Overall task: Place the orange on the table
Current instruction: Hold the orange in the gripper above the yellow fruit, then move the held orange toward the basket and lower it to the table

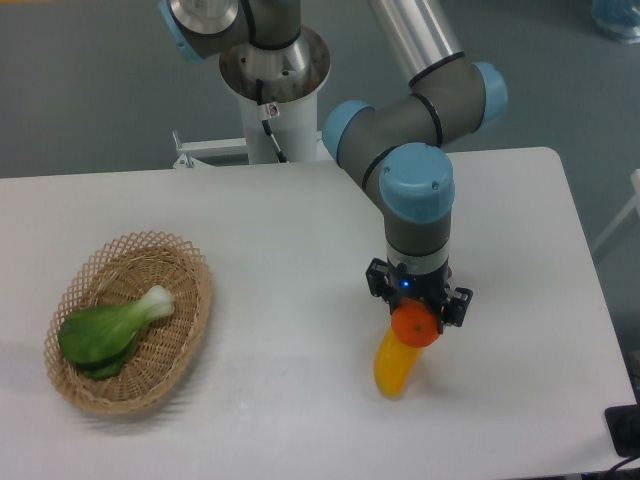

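The small round orange [415, 326] hangs directly under the wrist of my gripper [416, 318], which points straight down over the right part of the white table [280, 250]. The gripper looks shut on the orange, and its fingers are mostly hidden behind the fruit and the black gripper body. The orange does not touch the tabletop.
A longer yellow-orange mango-shaped fruit [394, 368] lies on the table just in front of and partly behind the orange. A woven wicker basket [185, 320] at the left holds a green bok choy [108, 330]. The robot base [272, 70] stands at the back edge.
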